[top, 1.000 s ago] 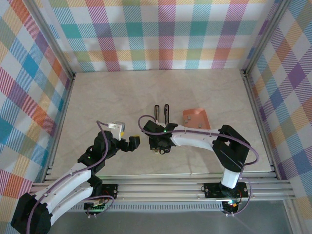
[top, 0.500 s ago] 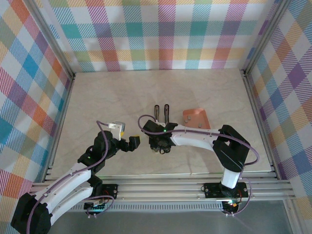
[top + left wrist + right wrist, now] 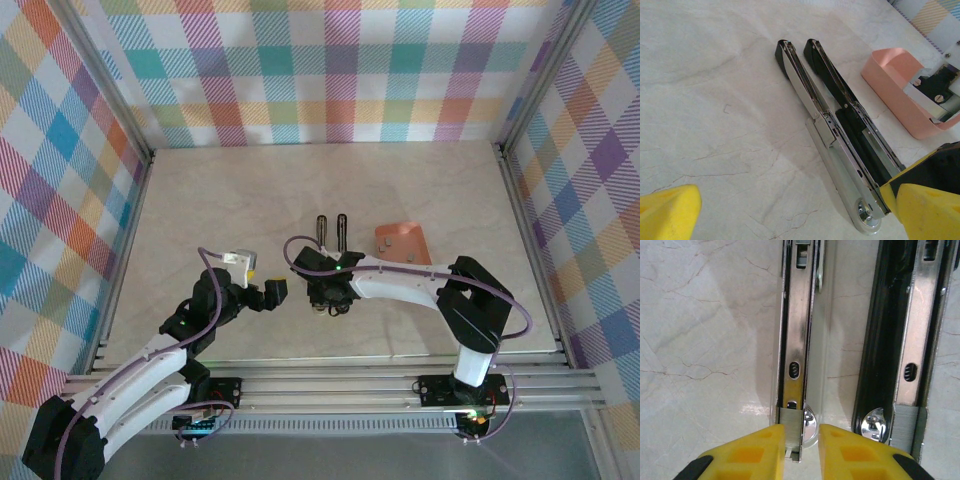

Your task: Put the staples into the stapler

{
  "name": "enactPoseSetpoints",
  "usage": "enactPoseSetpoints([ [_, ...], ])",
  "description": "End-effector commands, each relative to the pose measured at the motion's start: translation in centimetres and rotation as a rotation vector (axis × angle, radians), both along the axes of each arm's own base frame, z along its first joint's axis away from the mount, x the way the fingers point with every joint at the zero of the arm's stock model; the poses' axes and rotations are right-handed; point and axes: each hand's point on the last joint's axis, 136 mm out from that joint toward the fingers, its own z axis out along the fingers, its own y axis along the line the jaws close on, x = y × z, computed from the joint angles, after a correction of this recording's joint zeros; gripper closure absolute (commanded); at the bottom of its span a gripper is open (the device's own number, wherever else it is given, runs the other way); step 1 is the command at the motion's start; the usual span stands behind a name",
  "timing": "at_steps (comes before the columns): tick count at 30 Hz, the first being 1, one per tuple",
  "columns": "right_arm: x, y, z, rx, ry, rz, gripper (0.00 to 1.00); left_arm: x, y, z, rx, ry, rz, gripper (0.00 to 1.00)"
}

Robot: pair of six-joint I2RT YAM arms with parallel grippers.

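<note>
Two staplers flat open mid-table point(image 3: 220, 200), side by side with parallel rails: silver rail point(image 3: 812, 107) left, black rail point(image 3: 840, 90) right. Long axis near-to-far, straight away from the arm bases.

Right gripper point(image 3: 801, 450) at the near end of the silver rail, fingers in line with that axis, rail straight ahead of it. Narrow gap only, straddling a small grey metal tab point(image 3: 790, 427) at the rail end. Cannot tell whether clamped on it or just around it. Cannot tell either whether that tab is the staples or stapler hardware; matching tab on the black rail's near end too.

Left gripper point(image 3: 795, 215) spread wide, holding nothing, just left of the staplers' near ends and apart from them.

Right arm clearly the nearer one. Reads as a push along the silver rail, so sideways alignment with the channel probably matters most.

Count: 2 staplers, 2 rails, 2 end tabs, 1 pink tray point(image 3: 400, 242) just right of the staplers, 2 grippers.
</note>
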Motion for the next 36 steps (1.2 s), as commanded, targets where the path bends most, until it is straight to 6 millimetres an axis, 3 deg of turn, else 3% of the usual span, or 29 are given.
enactPoseSetpoints([
  [1, 0.13, 0.08, 0.65, 0.013, 0.008, -0.021, 0.75, -0.24, -0.09, -0.23, -0.005, 0.0, -0.001, 0.0],
  [36, 0.1, 0.22, 0.53, 0.017, 0.019, -0.018, 0.77, -0.16, -0.16, -0.04, -0.01, -0.005, -0.001, 0.0],
])
